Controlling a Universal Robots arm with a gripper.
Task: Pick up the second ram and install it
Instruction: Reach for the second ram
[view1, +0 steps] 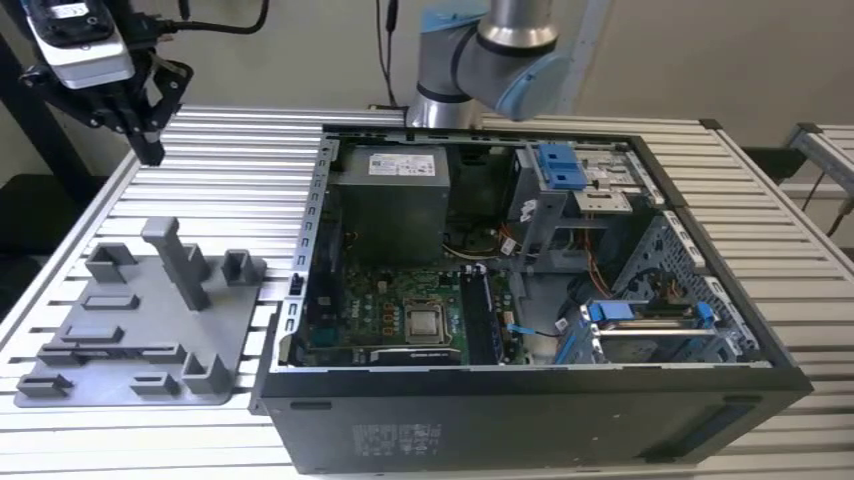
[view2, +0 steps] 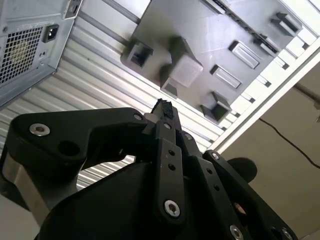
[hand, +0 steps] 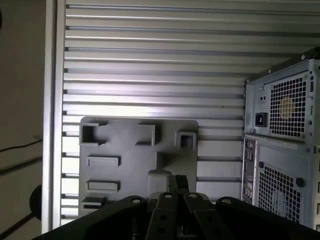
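Exterior view. Tool (view1: 147, 147) up over the desk (view1: 254, 150), near its far corner on the exterior view's left, fingers pressed together and nothing pinched. Grey fixture plate (view1: 234, 320) along the desk's edge on that same side, towards the near corner. Second ram (view1: 477, 315) taken to be the dark narrow strip standing on edge in the motherboard (view1: 380, 290) slots, just beside the processor (view1: 427, 322), inside the open case (view1: 534, 410) and well apart from the tool. Cannot separate it from any neighbouring stick.

Second wrist view. Tool (view2: 162, 107) closed tip to tip; fixture plate (view2: 200, 30) beyond, case corner (view2: 30, 35) alongside.

First wrist view. Tool (hand: 177, 181) likewise closed, over the plate (hand: 130, 165); rear of case (hand: 280, 150) beside.

Handling, as a judgement: light, stiff, thin, easily damaged. Best taken by the flat faces at mid-length, near the long top edge. Keep off the contacts; no twisting.
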